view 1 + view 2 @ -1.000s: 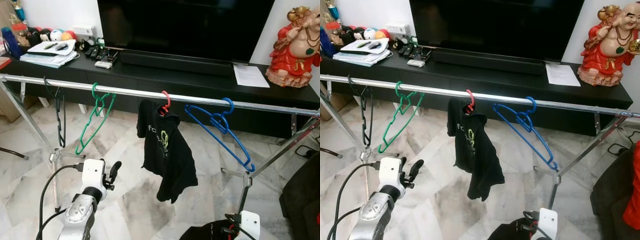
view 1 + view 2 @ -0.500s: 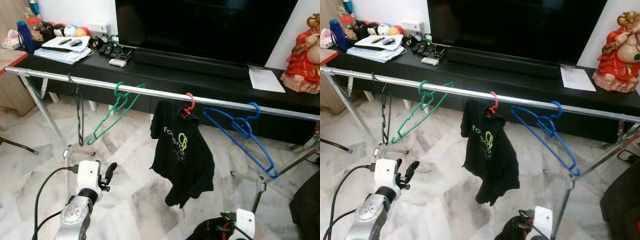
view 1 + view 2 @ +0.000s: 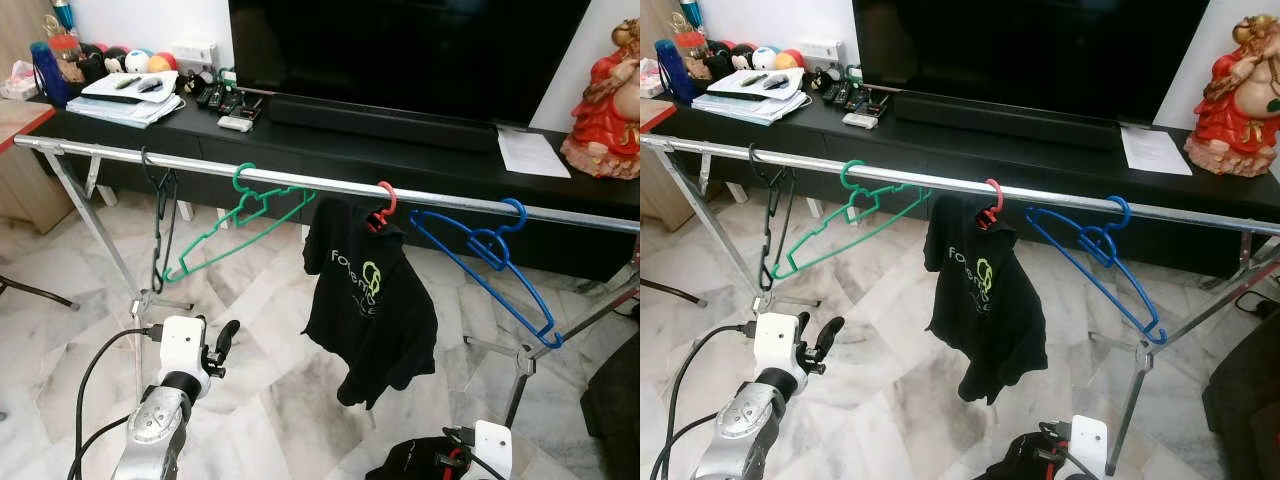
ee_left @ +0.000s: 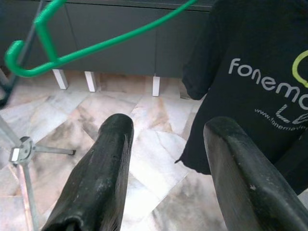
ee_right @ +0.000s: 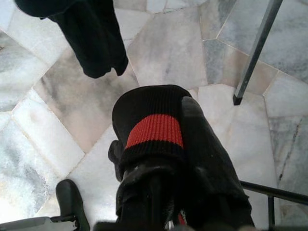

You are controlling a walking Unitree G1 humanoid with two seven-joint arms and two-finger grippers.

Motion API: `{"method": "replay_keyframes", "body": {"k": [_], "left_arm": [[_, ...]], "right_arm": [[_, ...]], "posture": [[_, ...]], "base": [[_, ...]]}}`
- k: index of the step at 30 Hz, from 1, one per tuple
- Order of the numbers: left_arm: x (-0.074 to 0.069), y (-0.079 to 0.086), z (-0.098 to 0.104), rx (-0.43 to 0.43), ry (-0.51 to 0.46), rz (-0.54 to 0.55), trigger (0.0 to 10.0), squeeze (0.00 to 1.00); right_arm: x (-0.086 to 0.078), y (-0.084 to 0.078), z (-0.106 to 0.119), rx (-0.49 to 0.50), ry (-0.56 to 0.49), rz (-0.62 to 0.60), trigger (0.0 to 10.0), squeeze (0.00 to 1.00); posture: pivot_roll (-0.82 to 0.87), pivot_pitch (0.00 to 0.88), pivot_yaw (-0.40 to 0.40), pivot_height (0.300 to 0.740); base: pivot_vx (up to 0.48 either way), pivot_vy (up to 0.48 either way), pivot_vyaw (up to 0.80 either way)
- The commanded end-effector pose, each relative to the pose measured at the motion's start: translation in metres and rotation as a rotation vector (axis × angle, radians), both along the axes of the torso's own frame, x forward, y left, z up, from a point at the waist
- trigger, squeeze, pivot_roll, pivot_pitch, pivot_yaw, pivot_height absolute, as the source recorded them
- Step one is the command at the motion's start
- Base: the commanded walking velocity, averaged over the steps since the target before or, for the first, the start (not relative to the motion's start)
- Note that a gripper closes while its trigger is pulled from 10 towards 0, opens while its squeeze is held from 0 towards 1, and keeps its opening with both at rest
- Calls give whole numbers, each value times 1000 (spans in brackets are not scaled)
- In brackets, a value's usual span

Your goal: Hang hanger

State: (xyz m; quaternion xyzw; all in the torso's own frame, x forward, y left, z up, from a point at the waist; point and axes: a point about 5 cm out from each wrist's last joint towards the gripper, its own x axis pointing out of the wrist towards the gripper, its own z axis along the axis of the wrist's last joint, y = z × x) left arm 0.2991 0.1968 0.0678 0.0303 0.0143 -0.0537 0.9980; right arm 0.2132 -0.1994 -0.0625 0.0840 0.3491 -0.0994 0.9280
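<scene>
A chrome clothes rail crosses in front of me. On it hang a black hanger, a green hanger tilted up to the right, a red hanger carrying a black printed T-shirt, and a blue hanger. My left gripper is open and empty, low in front of the rail below the green hanger, left of the T-shirt. My right gripper sits lower, well above the floor, shut on a black garment with a red band that covers most of its fingers.
Behind the rail stand a long black TV cabinet and a TV, with a red statue at the right and books and balls at the left. Rail legs slant to the marble floor. A dark seat is at the right.
The camera has turned left since a second ago. The green hanger has swung up to a flatter tilt. Both arms hold about the same pose.
</scene>
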Motion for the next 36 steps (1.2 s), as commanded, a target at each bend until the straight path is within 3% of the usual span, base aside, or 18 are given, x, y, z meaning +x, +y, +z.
{"method": "replay_keyframes", "body": {"k": [1,4,9,11,14,18,36], "left_arm": [[2,-2,4,-4,-20,0,10000,0],[3,0,6,-4,-28,2,10000,0],[2,3,7,-4,-31,10,10000,0],[2,4,7,-8,-30,13,10000,0],[3,3,7,-10,-30,14,10000,0],[5,-2,11,-21,-48,6,10000,0],[6,-2,19,-31,-87,-17,10000,0]], "right_arm": [[0,-5,1,-16,-10,-16,10000,0],[16,-18,19,-106,-154,-42,10000,0],[30,-30,38,-131,-301,-82,10000,0],[35,-29,45,-144,-350,-37,10000,0],[35,-27,45,-149,-346,-8,10000,0],[15,-17,24,-133,-221,53,10000,0],[5,-6,9,-109,-95,91,10000,0]], "posture": [[55,123,-36,740],[59,124,-38,740],[48,125,-36,740],[40,123,-36,740],[39,123,-36,740],[43,120,-35,740],[50,123,-34,740]], "base": [[0,0,0],[0,0,0],[0,0,0],[0,0,0],[0,0,0],[0,0,0],[167,0,0]]}}
